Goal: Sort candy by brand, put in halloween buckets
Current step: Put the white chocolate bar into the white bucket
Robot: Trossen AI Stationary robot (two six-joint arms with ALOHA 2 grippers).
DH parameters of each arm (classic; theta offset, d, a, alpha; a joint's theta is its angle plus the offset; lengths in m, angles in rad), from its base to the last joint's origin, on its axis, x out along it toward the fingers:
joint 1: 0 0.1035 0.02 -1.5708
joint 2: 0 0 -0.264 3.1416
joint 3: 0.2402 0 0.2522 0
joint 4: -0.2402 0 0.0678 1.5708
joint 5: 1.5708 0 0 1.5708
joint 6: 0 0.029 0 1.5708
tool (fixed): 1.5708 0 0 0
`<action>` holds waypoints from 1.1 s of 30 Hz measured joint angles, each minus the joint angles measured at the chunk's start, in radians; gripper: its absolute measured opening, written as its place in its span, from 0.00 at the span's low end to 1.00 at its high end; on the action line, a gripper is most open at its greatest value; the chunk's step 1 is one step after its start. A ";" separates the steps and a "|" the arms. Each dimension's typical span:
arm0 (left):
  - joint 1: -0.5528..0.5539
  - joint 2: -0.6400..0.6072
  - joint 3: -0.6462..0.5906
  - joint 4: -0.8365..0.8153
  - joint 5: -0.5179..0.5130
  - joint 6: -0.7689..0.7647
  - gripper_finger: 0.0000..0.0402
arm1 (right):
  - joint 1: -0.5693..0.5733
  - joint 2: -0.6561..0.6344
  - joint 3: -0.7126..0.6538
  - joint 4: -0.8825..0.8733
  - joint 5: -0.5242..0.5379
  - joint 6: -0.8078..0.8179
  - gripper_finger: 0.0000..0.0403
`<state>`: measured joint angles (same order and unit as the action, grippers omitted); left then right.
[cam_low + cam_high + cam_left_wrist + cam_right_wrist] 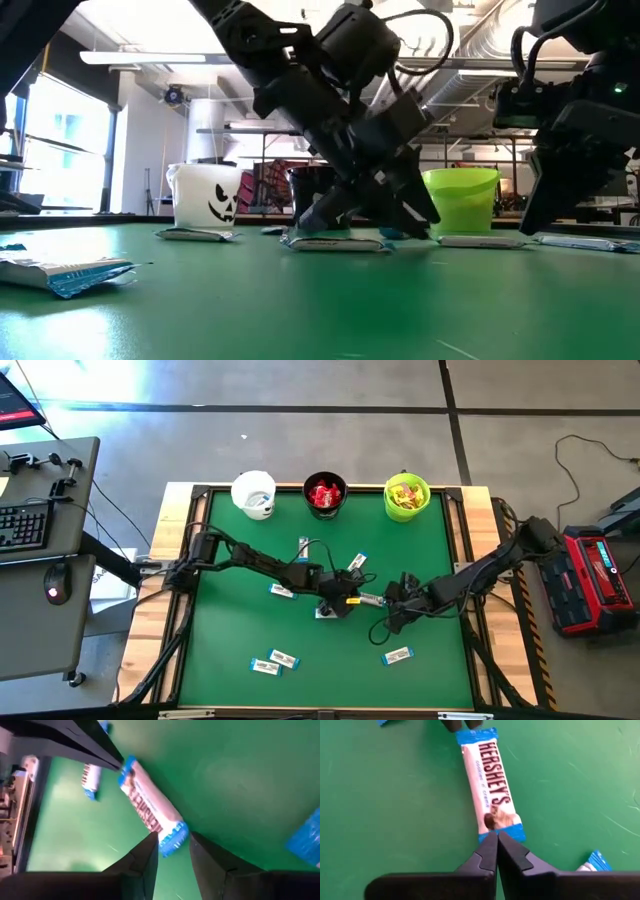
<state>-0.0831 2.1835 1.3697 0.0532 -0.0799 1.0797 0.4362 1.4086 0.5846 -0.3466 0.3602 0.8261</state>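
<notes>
- One white-and-blue bar lies flat on the green table between my two grippers; its wrapper reads "HERSHEY'S" in dark capitals, with a smaller line beneath that I cannot read.
- Its long axis runs straight from my right gripper to my left gripper, one blue crimped end toward each.
- My right fingers are pressed together, tips touching the bar's near blue end.
- My left fingers stand slightly apart, straddling the opposite blue end.
- Behind stand the white bucket, black bucket and lime green bucket.
</notes>
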 joint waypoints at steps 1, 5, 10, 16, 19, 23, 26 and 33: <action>0.001 0.003 0.000 -0.005 -0.010 0.013 0.25 | 0.000 0.000 0.000 0.002 0.000 -0.002 0.00; 0.003 0.014 0.001 0.005 -0.019 0.041 0.23 | 0.000 0.000 0.000 0.008 0.005 -0.007 0.00; 0.004 0.014 0.001 0.005 -0.020 0.051 0.21 | -0.006 0.000 0.000 0.021 0.007 -0.018 0.00; 0.005 0.021 0.001 0.013 0.004 0.079 0.17 | -0.027 0.000 0.000 0.040 0.005 -0.045 0.00; 0.004 0.025 0.001 0.025 0.015 0.095 0.13 | -0.033 0.000 0.000 0.051 0.002 -0.061 0.00; 0.004 0.026 0.001 0.029 0.027 0.100 0.08 | -0.033 0.000 0.000 0.060 0.000 -0.068 0.00; 0.004 0.026 0.001 0.029 0.027 0.102 0.02 | -0.033 0.000 0.000 0.061 -0.001 -0.068 0.00; 0.004 0.027 0.001 0.029 0.037 0.101 0.00 | -0.031 0.000 0.005 0.063 -0.001 -0.068 0.00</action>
<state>-0.0788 2.2105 1.3708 0.0818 -0.0432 1.1810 0.4057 1.4086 0.5896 -0.2841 0.3588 0.7586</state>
